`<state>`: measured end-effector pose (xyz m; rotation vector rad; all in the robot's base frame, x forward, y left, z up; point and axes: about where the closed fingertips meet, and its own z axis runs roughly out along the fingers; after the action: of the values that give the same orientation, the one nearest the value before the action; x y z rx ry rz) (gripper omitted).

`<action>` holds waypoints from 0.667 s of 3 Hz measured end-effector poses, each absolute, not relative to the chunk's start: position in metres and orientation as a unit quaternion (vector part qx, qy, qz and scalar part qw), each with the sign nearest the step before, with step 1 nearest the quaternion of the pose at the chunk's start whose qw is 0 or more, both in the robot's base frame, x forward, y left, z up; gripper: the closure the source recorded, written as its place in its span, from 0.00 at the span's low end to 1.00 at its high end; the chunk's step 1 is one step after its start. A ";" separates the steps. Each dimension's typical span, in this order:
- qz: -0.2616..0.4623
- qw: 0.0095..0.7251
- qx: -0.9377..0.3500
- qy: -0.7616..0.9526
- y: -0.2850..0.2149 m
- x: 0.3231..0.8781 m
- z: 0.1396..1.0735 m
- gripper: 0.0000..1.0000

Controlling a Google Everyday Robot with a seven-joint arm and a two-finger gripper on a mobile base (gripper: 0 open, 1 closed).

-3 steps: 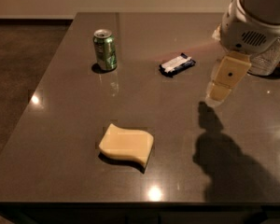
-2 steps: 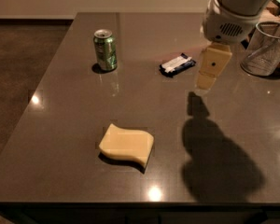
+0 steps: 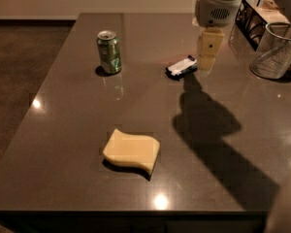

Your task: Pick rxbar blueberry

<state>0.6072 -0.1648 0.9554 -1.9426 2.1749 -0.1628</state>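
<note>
The rxbar blueberry [image 3: 181, 66] is a small flat dark blue bar with a white label patch. It lies on the dark table [image 3: 77, 130] right of centre, towards the back. My gripper [image 3: 207, 62] hangs from the white arm at the top right. Its cream fingers point down just right of the bar, above the table. The bar lies free on the table.
A green soda can [image 3: 109, 52] stands upright at the back left. A yellow wavy sponge [image 3: 131, 151] lies near the front centre. A wire mesh cup [image 3: 277, 51] and a black wire basket [image 3: 257, 18] stand at the back right edge.
My gripper has moved left and towards the back of the table, from well right of the bar to just beside its right end. The bar, can and sponge have not moved.
</note>
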 end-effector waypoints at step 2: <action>-0.035 0.128 -0.720 0.681 -0.162 0.692 0.922 0.00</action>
<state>0.6925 -0.1624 0.9216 -2.0951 1.9806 -0.1025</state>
